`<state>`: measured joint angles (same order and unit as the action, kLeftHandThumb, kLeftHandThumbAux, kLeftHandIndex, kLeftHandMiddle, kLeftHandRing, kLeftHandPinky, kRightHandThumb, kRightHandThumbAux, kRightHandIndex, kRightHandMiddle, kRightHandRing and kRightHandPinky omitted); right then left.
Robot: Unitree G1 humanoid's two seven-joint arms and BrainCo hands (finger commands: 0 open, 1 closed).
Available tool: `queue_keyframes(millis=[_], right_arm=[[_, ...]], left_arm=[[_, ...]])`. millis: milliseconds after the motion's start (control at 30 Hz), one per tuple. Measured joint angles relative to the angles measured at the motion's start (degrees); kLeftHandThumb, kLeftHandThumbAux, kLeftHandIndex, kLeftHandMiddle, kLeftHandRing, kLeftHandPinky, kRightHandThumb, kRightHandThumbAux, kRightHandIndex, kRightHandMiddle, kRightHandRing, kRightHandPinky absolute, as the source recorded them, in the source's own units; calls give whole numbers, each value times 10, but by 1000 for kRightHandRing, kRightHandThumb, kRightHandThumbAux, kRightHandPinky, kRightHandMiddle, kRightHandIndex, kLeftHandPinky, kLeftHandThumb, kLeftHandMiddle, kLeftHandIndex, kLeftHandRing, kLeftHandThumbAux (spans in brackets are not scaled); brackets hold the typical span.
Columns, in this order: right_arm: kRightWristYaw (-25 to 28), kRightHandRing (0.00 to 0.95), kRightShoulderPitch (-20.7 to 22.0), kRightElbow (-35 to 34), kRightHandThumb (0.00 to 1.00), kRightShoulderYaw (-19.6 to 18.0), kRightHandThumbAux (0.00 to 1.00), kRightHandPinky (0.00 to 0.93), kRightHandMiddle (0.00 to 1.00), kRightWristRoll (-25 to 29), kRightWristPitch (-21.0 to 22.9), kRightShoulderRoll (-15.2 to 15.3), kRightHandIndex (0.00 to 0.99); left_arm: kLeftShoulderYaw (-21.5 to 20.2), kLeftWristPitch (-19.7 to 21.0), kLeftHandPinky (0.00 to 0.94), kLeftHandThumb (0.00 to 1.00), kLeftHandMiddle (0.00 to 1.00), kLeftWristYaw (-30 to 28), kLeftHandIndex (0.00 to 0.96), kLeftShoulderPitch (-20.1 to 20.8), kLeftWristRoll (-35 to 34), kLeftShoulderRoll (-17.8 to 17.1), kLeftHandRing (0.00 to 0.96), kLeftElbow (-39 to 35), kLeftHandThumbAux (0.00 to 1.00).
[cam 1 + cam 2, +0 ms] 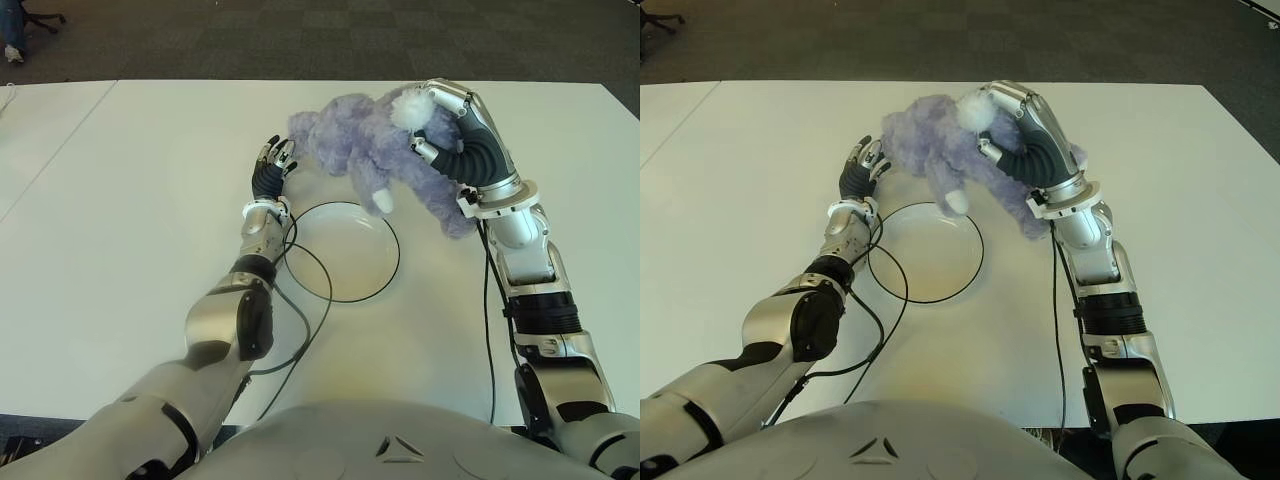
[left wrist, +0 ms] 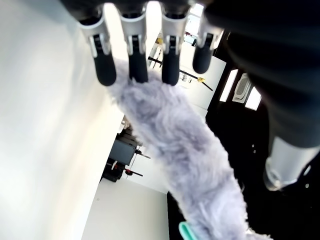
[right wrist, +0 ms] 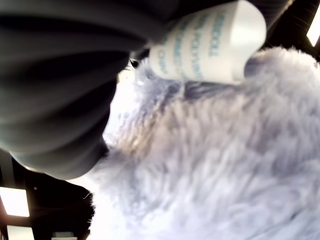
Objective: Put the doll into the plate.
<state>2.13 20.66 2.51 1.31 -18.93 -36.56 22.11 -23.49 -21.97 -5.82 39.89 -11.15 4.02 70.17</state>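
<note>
While right hand (image 1: 440, 125) grips the doll (image 1: 365, 140) beyond plate (image 1: 340, 290), left hand (image 1: 272, 165) open beside it

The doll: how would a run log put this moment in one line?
right hand: gripping doll, lifted | left hand: open, fingertips at doll | plate: empty | table

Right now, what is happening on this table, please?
The robot's right hand grips a fluffy purple doll and holds it at the far edge of the plate. One white-tipped foot hangs over the rim, so the doll is not yet in the plate. The left hand shows at the doll's left end, fingers straight and touching the fur without grasping it.
</note>
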Motion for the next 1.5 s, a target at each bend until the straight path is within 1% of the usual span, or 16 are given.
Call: queue_keyframes(millis=[167, 267, 433, 500, 767, 1133, 1300, 1500], right_arm=[[0, 849, 15, 0, 686, 2, 729, 837, 845, -9, 8, -6, 435], [0, 851, 27, 0, 687, 3, 729, 838, 847, -13, 14, -10, 435], [0, 852, 41, -5, 687, 5, 729, 839, 847, -14, 23, -17, 435], [0, 852, 44, -8, 687, 7, 729, 837, 847, -14, 26, -20, 435], [2, 833, 45, -25, 689, 20, 728, 802, 828, -13, 44, -34, 435], [10, 812, 44, -37, 693, 34, 727, 791, 806, -12, 53, -47, 436], [12, 800, 45, -39, 694, 43, 726, 780, 793, -12, 53, -52, 436], [21, 797, 45, -45, 694, 49, 726, 782, 789, -11, 56, -55, 436]], left_arm=[[0, 0, 212, 0, 187, 0, 155, 0, 0, 0, 192, 0, 630], [-1, 0, 237, 0, 194, -1, 161, 0, -1, 0, 204, 0, 634], [0, 0, 248, 0, 206, -1, 164, 0, 0, 0, 217, 0, 632], [0, 0, 232, 0, 203, -1, 162, 0, 0, 0, 213, 0, 633], [0, 0, 214, 0, 195, -1, 156, 0, 0, 0, 202, 0, 636], [-2, 0, 257, 0, 209, -1, 163, 0, -1, 0, 222, 0, 646], [-1, 0, 257, 0, 199, -5, 138, -1, -1, -1, 224, 0, 645], [15, -19, 245, 0, 198, -23, 113, -12, 8, -17, 215, -3, 623]])
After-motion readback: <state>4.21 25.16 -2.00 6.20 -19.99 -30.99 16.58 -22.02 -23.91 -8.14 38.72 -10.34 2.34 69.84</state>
